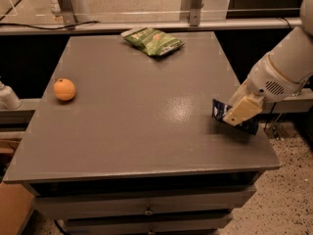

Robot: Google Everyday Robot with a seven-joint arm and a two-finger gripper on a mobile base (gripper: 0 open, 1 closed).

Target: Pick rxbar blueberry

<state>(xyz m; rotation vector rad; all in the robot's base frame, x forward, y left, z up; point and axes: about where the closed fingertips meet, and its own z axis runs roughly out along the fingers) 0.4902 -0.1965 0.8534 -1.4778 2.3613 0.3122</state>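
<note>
The rxbar blueberry (219, 110) is a dark navy flat wrapper at the table's right edge, partly covered by my gripper. My gripper (239, 112), with cream-coloured fingers (243, 109), reaches in from the right on a white arm (281, 72). It is shut on the bar. The bar's left end sticks out with a corner tilted up, and its right end (249, 127) shows below the fingers, low over the table top.
A green crinkled snack bag (153, 40) lies at the back middle of the grey table (132, 126). An orange round fruit (64, 89) sits at the left. The table's right edge is just beside the gripper. A metal rail (146, 27) runs behind the table.
</note>
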